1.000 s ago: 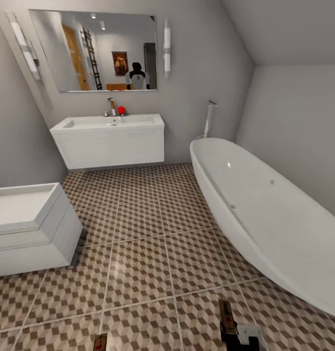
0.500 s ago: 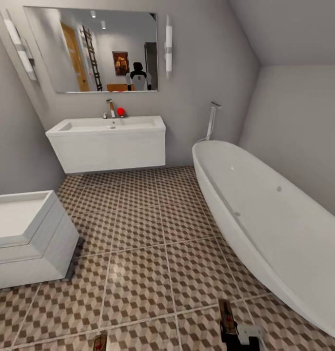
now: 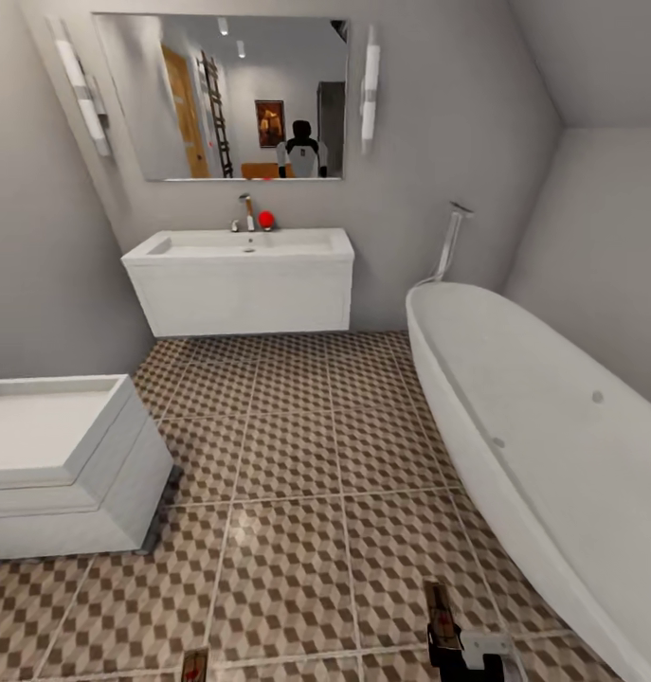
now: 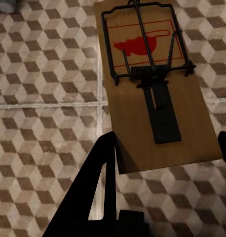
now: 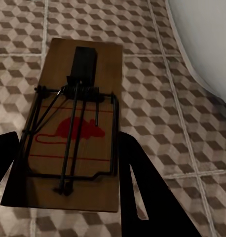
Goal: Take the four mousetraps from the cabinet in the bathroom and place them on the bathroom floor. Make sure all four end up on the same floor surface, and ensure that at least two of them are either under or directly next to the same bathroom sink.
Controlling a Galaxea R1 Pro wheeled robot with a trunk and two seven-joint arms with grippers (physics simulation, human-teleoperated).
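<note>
- The left gripper point(image 4: 162, 153) is holding a mousetrap point(image 4: 155, 84) above the bathroom floor point(image 4: 49, 89); its dark fingers point(image 4: 100, 192) are closed against the two long edges of the tan board, at the plain end away from the red mouse mark.
- In the head view that left-hand mousetrap point(image 3: 194, 665) is showing as a small tan sliver at the bottom edge of the picture, over the cube-pattern tiles point(image 3: 287, 493).
- The right gripper point(image 5: 68, 163) is gripping a second mousetrap point(image 5: 76, 123), its fingers point(image 5: 142, 187) pressing on both long sides at the end with the red mouse mark and wire frame.
- In the head view this second mousetrap point(image 3: 441, 616) is pointing forward from the right gripper point(image 3: 446, 633), near the bottom edge, close to the bathtub point(image 3: 543, 445).
- Both traps are hanging clear of the tiles, face up.
- A white wall-hung sink point(image 3: 244, 275) is standing at the far wall under a mirror point(image 3: 221, 95), well apart from both traps.
- A low white fixture point(image 3: 64, 464) is sitting at the left wall.
</note>
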